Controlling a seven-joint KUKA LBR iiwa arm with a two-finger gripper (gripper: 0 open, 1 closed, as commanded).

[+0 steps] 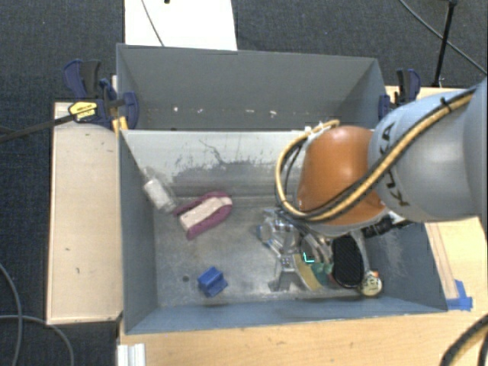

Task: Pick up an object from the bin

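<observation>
Hanging near bin (229, 158) front, hand (284, 277); black oval object (348, 262) just beside; hand state unclear

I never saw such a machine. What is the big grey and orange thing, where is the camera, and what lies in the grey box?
It is a robot arm, seen by one camera looking down from above, a little from the side. The arm enters from the right; the orange dome is a cover on its wrist. Under it the gripper hangs low over the floor of the grey metal bin, near the front wall. Left of it lie a pink and white oblong thing, a small pale thing and a small blue block. A black oval thing sits right of the gripper, partly hidden. Whether the gripper holds anything I cannot tell.
</observation>
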